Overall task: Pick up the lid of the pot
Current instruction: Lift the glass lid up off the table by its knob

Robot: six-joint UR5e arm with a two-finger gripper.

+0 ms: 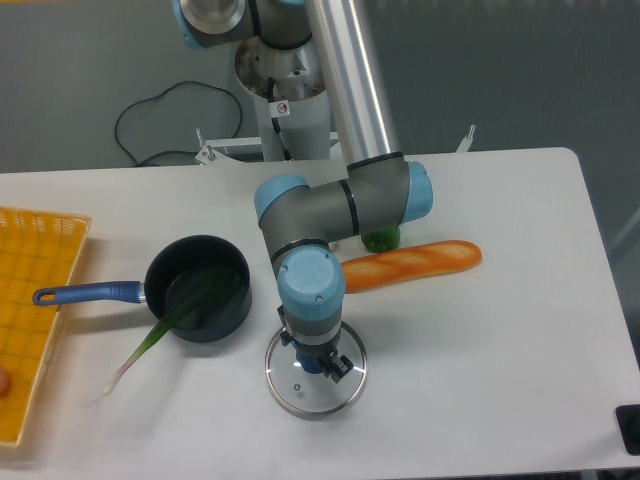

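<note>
The pot lid [300, 385], clear glass with a metal rim, lies flat on the white table near the front edge. My gripper [316, 362] points straight down over the lid's middle, with its black fingers around the lid's blue knob. The dark blue pot [200, 287] with a blue handle [88, 293] stands just left of the lid, uncovered, with a green onion [150, 345] leaning out of it.
A baguette [415, 264] lies right of the arm, with a green vegetable [380, 240] partly hidden behind the elbow. A yellow tray [35, 300] sits at the left table edge. The robot base stands at the back.
</note>
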